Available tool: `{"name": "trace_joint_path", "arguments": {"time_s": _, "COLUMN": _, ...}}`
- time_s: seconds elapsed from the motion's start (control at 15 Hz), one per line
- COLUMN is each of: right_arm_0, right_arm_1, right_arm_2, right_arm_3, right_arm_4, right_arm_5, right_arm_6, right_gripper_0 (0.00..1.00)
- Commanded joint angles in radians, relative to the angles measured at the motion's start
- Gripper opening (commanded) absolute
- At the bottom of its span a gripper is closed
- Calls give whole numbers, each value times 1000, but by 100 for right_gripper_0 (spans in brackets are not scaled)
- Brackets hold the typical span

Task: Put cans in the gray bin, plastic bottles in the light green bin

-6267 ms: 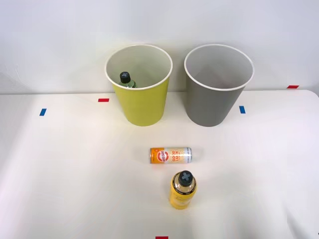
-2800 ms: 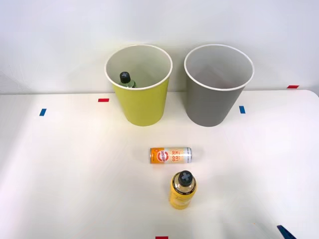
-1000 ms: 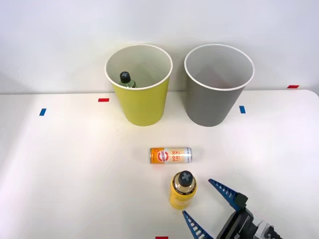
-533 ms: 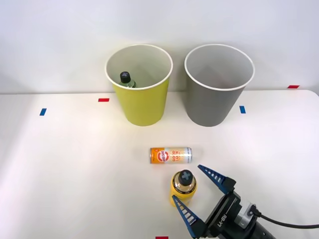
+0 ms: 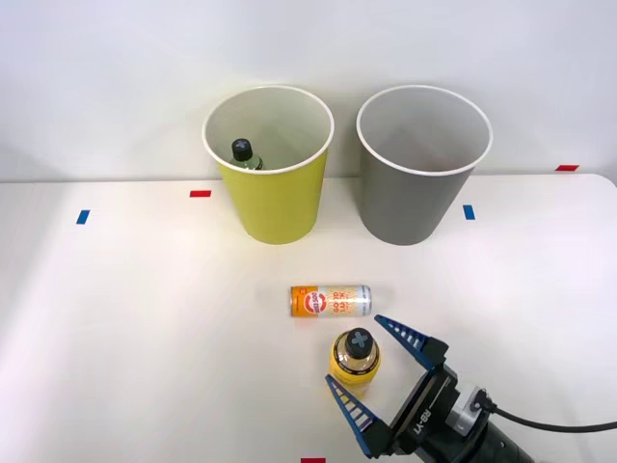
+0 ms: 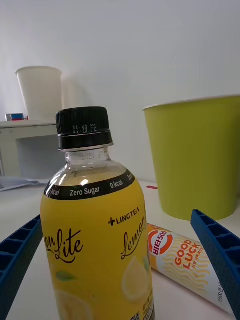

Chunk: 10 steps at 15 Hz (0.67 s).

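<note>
A yellow plastic bottle (image 5: pixel 355 358) (image 6: pixel 97 235) with a black cap stands upright near the table's front. My right gripper (image 5: pixel 370 367) (image 6: pixel 120 280) is open, one blue finger on each side of the bottle, not touching it. Just behind the bottle lies the orange and silver can (image 5: pixel 331 301) (image 6: pixel 187 262) on its side. The light green bin (image 5: pixel 270 164) (image 6: pixel 195 157) stands at the back, with another black-capped bottle (image 5: pixel 243 153) inside it. To its right stands the gray bin (image 5: pixel 420 164), nothing showing inside it.
Small red tape marks (image 5: pixel 200 194) and blue tape marks (image 5: pixel 468 211) dot the white table. A white wall rises right behind the bins. A red mark (image 5: pixel 312 460) sits at the front edge.
My right gripper came in from the lower right and moved forward until its open fingers flank the yellow bottle. Can, bottles and bins have not moved.
</note>
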Motion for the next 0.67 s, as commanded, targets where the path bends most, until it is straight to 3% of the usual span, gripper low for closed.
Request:
{"name": "trace_joint_path", "arguments": {"time_s": 0.07, "right_arm_0": -7, "right_arm_1": 0, "right_arm_2": 1, "right_arm_3": -1, "right_arm_4": 11, "right_arm_5": 17, "right_arm_6": 18, "right_gripper_0": 100}}
{"name": "trace_joint_path", "arguments": {"time_s": 0.6, "right_arm_0": -16, "right_arm_1": -22, "right_arm_2": 1, "right_arm_3": -101, "right_arm_4": 2, "right_arm_5": 146, "right_arm_6": 69, "right_gripper_0": 100}}
{"name": "trace_joint_path", "arguments": {"time_s": 0.67, "right_arm_0": -16, "right_arm_1": -25, "right_arm_2": 1, "right_arm_3": -101, "right_arm_4": 2, "right_arm_5": 144, "right_arm_6": 72, "right_gripper_0": 78}}
